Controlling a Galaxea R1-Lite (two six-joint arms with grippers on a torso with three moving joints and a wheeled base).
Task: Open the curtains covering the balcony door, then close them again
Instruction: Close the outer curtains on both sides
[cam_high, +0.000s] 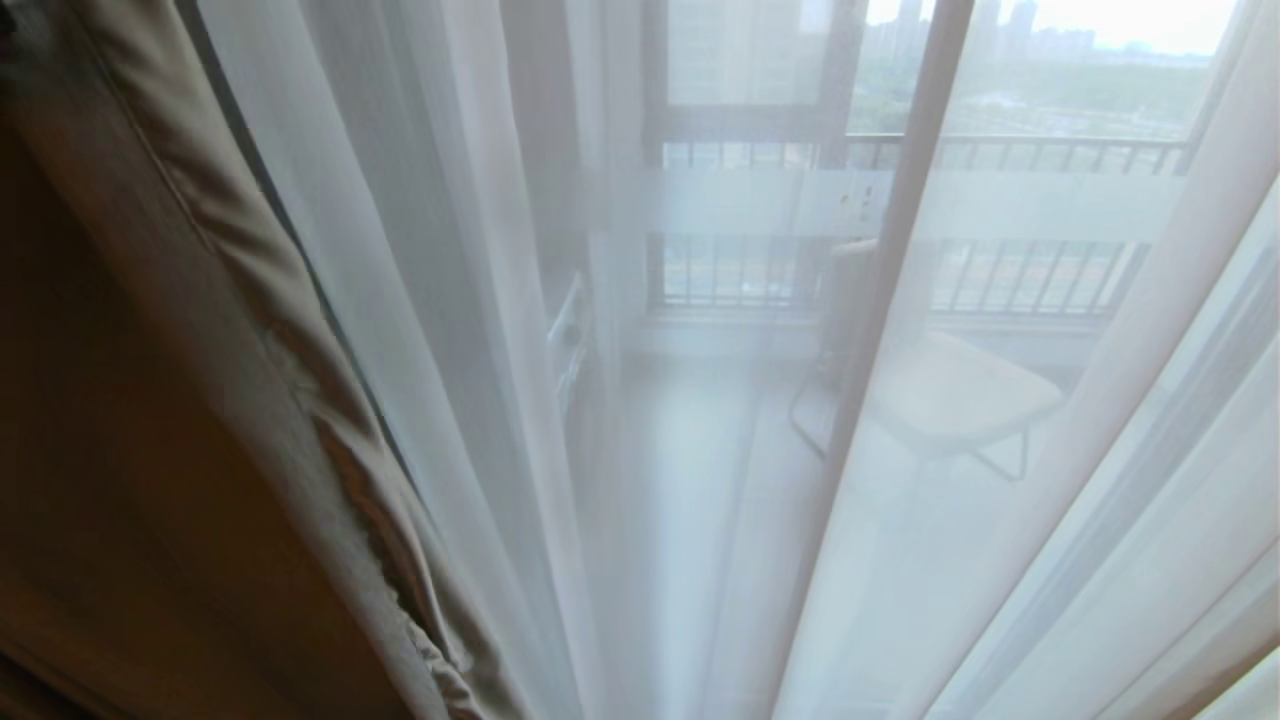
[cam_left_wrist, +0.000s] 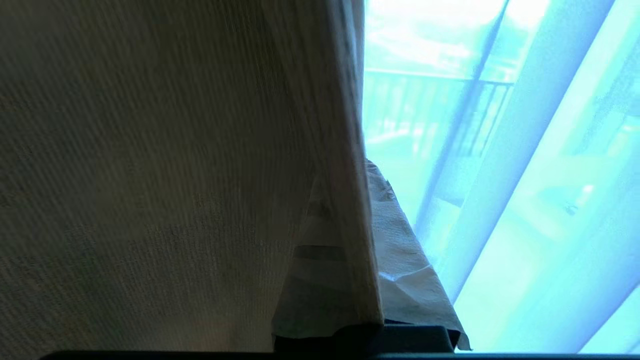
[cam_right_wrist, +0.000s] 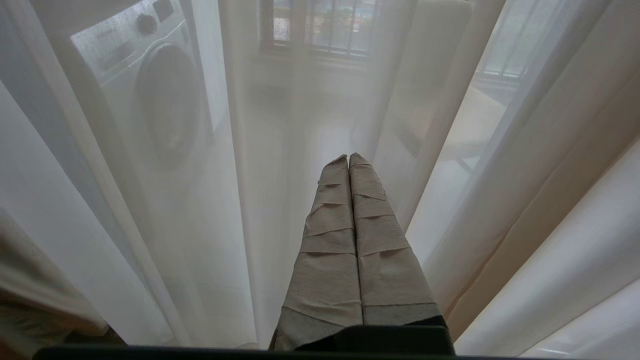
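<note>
With the left gripper (cam_left_wrist: 350, 240) clenched on the hem edge of the heavy beige drape (cam_left_wrist: 150, 175), one taped finger either side of the fabric fold in the left wrist view, the step in hand looks like dragging that drape sideways along its rail. To do it well: keep the pinch firm on the hem, pull level and parallel to the glass, not downward, so pleats stack and the hooks don't snag. The right gripper (cam_right_wrist: 349, 165) is parked low, its taped fingers pressed together on nothing, tips just beside the white sheers (cam_right_wrist: 165, 225). In the head view neither arm shows; the drape (cam_high: 200, 330) hangs bunched at the left, and the sheers (cam_high: 1050, 500) cover the rest. Behind them sits the balcony door (cam_high: 700, 200) with its frosted band, then a washing machine (cam_right_wrist: 150, 95), a chair (cam_high: 950, 390) and the barred railing (cam_high: 1020, 150) furthest out. No readable brand, label or writing anywhere.
</note>
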